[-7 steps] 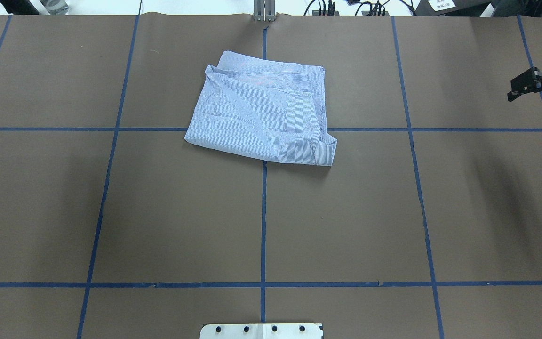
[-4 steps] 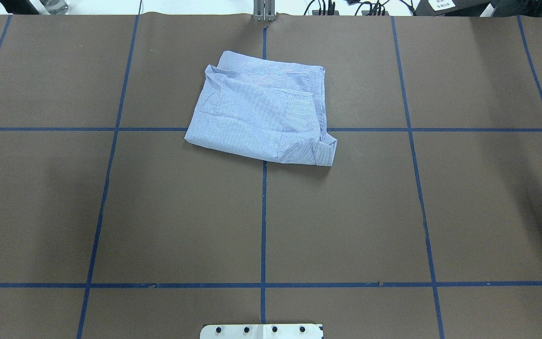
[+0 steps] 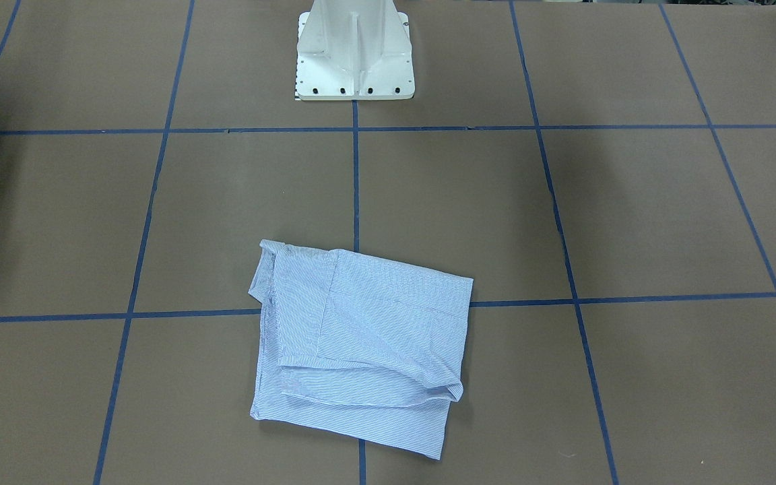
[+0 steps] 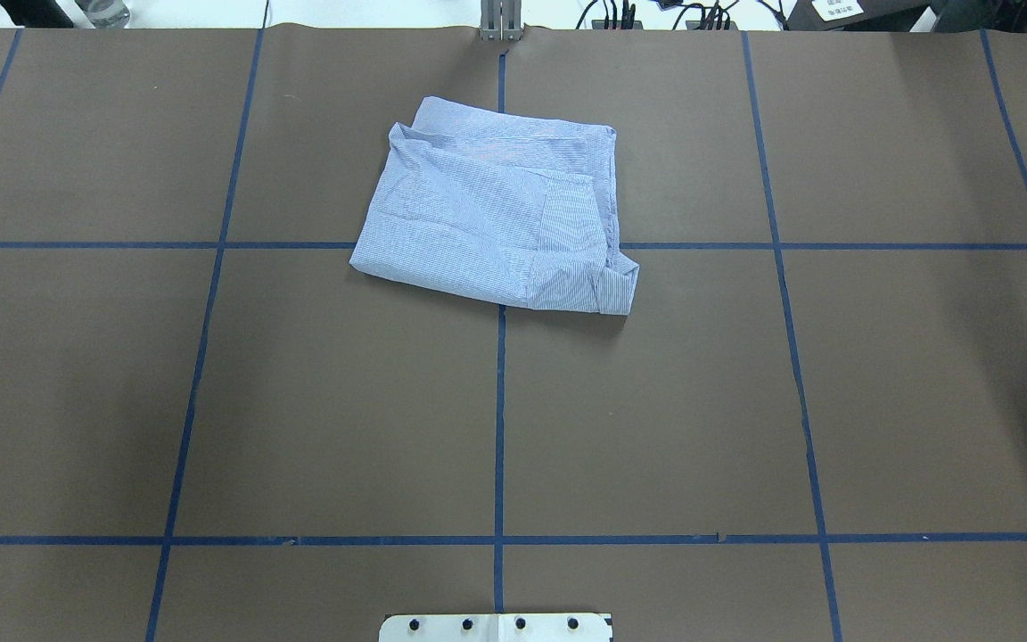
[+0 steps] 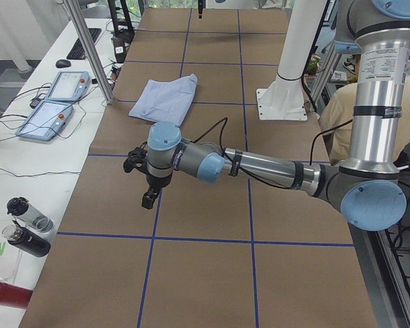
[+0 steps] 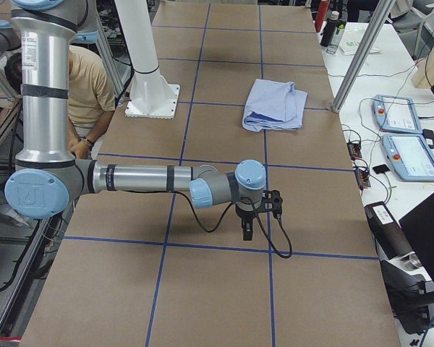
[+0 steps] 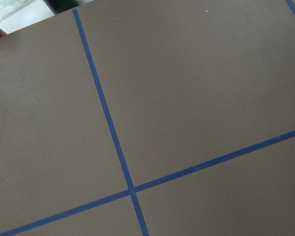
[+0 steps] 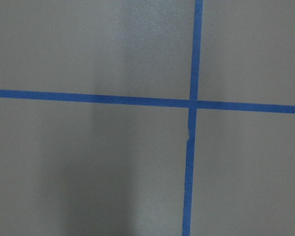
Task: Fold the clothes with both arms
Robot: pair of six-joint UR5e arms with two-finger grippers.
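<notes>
Lying shirt [image 4: 487, 214] well apart from grippers [image 5: 142, 183] [image 6: 257, 214]

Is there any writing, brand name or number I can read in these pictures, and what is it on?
Nothing reads clearly.
White card beyond the table's far edge: print too small to read.
Right arm's upright tube: small lettering, blurred.
Left arm's upright tube: small lettering, blurred.
Blue joint cap on the right arm: pale logo, not legible.
Shirt: no label showing.
</notes>
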